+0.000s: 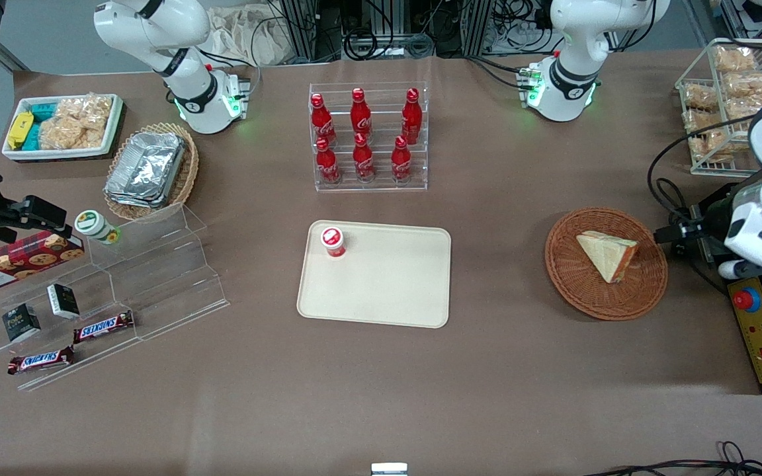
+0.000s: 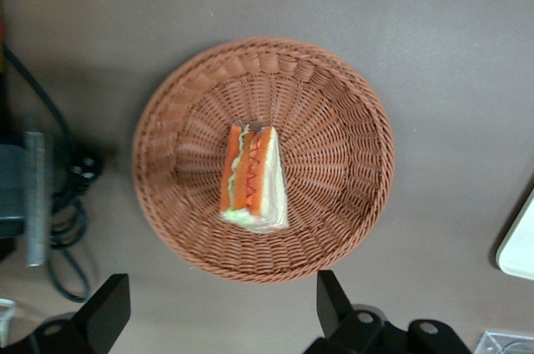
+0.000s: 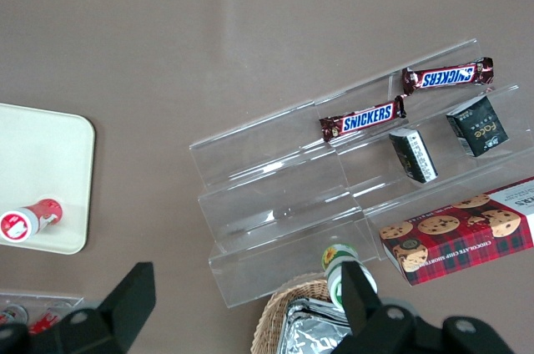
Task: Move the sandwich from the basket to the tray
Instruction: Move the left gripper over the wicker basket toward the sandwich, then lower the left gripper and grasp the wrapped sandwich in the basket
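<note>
The sandwich (image 1: 608, 254), a cream bread wedge with orange and green filling, lies in the round reddish-brown wicker basket (image 1: 573, 281) toward the working arm's end of the table. The left wrist view looks straight down on the sandwich (image 2: 254, 179) in the basket (image 2: 342, 145). My gripper (image 2: 219, 314) is open, its black fingers (image 2: 334, 300) spread wide above bare table just off the basket's rim, holding nothing. In the front view the gripper (image 1: 675, 233) hangs beside the basket. The cream tray (image 1: 387, 291) lies mid-table, and its corner (image 2: 521, 245) also shows in the wrist view.
A small red-capped bottle (image 1: 333, 241) stands on a tray corner. Farther from the camera is a clear rack of red cola bottles (image 1: 362, 135). A control box with a red button (image 1: 758, 324) and cables (image 2: 67, 212) sit next to the basket. A clear stepped snack shelf (image 1: 110, 297) lies toward the parked arm's end.
</note>
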You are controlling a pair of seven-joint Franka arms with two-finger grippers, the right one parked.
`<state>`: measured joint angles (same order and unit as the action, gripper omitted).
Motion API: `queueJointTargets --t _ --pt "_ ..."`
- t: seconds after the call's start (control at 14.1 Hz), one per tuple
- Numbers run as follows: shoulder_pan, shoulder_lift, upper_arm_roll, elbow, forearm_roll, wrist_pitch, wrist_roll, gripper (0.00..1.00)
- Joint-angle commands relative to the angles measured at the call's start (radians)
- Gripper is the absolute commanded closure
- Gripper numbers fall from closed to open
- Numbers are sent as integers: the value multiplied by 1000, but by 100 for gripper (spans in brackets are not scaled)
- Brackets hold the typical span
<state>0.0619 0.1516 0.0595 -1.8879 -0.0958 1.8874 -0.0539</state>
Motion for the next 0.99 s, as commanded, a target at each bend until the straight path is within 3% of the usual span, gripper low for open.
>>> queueJointTargets --t 0.0,0.21,0.64,0.71,0.92 --pt "7 48 -6 -37 -21 63 -30 0" --pt "7 75 -7 -164 -22 243 -30 0" --pt "-1 149 -10 -244 -65 406 -30 0" --pt "-2 154 -10 -253 -67 421 -30 6" --pt "-2 157 -12 -250 -85 412 -32 49"
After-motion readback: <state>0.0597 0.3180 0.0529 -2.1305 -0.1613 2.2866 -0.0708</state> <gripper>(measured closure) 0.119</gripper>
